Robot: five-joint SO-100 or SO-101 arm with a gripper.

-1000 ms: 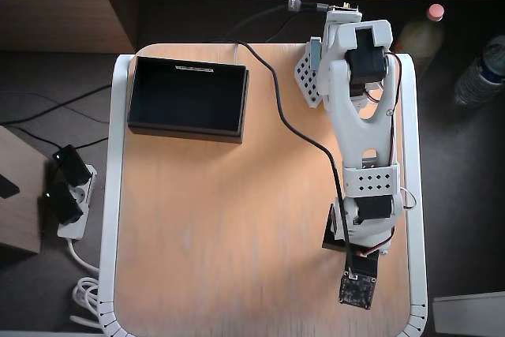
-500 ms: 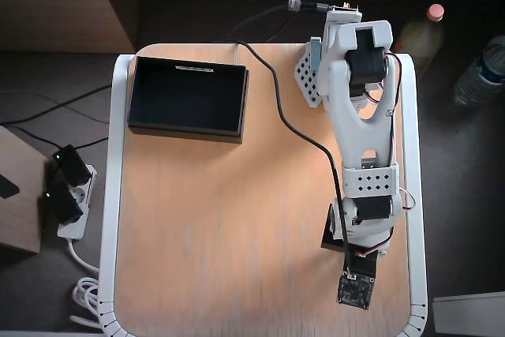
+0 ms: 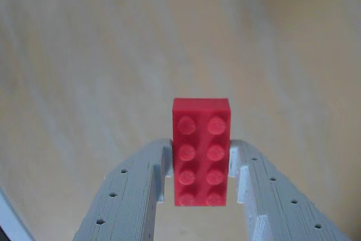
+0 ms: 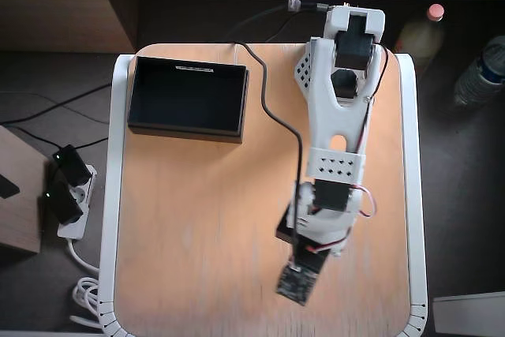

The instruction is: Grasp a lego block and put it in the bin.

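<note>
**Brick in the claw, bin still a long way off**

Start at the far left of the table in the overhead view: the shallow rectangular black plastic bin (image 4: 188,99) sits in that corner, low-walled, with a thin pale strip along its far long edge. Nothing is inside it that I can make out. The pale wooden tabletop with its white rim (image 4: 205,234) runs bare from there across to the white arm (image 4: 338,128), which reaches from its base at the far right edge down toward the near side, wrist hanging over the near-right part of the table.

In the wrist view, the grey printed gripper (image 3: 201,165) has its two fingers closed in on the long sides of the small bright red studded plastic lego block (image 3: 201,150), one finger against each flank. The brick sits studs toward the camera, its far end poking out beyond the fingertips. The tabletop behind it is smeared and soft, so I'd judge the brick is lifted clear, though I can't be sure.

So the grasp looks done and the carry is the step in hand. Next it needs a swing left and away to the bin's corner, keeping the squeeze firm, then a release above the tray's open middle, not over a wall.
</note>
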